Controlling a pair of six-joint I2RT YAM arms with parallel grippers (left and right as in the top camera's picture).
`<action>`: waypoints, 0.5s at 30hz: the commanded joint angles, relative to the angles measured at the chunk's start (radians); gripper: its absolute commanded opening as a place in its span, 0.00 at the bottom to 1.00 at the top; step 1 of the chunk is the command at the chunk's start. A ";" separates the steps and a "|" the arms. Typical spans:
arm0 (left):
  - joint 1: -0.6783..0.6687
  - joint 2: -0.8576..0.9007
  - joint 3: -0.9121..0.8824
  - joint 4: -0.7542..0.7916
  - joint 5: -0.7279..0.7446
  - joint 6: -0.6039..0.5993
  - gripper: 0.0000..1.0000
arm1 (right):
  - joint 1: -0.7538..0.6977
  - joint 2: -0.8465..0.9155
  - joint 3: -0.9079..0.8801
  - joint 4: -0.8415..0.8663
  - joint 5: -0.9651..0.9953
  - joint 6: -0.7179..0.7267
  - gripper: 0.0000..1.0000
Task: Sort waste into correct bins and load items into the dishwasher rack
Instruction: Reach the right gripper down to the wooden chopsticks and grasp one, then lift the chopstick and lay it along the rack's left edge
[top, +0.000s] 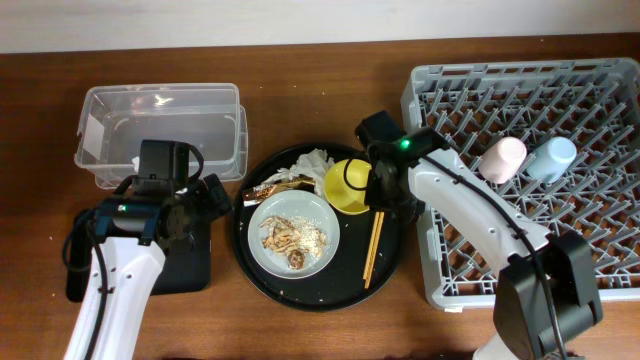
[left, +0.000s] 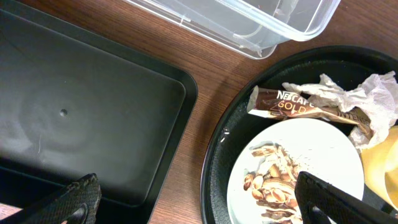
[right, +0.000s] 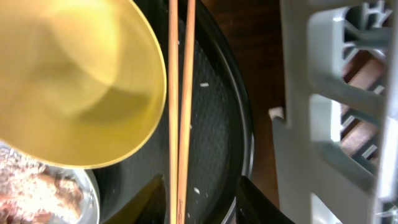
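The wooden chopsticks (top: 373, 245) (right: 179, 93) lie on the round black tray (top: 320, 300), to the right of the yellow bowl (top: 348, 185) (right: 74, 81). My right gripper (top: 385, 200) (right: 202, 186) is above their upper end. Its fingers do not touch them. The plate (top: 293, 235) (left: 323, 143) holds tan food scraps (left: 273, 183). The wrapper (left: 292, 106) and tissue (left: 367, 99) lie behind it. My left gripper (top: 200, 205) (left: 196, 193) hangs wide open between the flat black tray (left: 93, 112) and the plate.
The clear box (top: 160, 130) stands at the back left. The grey dishwasher rack (top: 430, 270) fills the right side, with a pink cup (top: 503, 158) and a light-blue cup (top: 552, 157) in it. Its wall (right: 336, 112) is close beside my right gripper.
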 joint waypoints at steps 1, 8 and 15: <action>0.004 -0.006 0.015 -0.002 -0.001 0.008 0.99 | -0.015 0.003 -0.074 0.050 0.014 0.020 0.36; 0.004 -0.006 0.015 -0.002 -0.001 0.008 0.99 | -0.036 0.003 -0.165 0.179 -0.040 0.026 0.35; 0.004 -0.006 0.015 -0.002 -0.001 0.008 1.00 | -0.036 0.011 -0.211 0.252 -0.041 0.033 0.35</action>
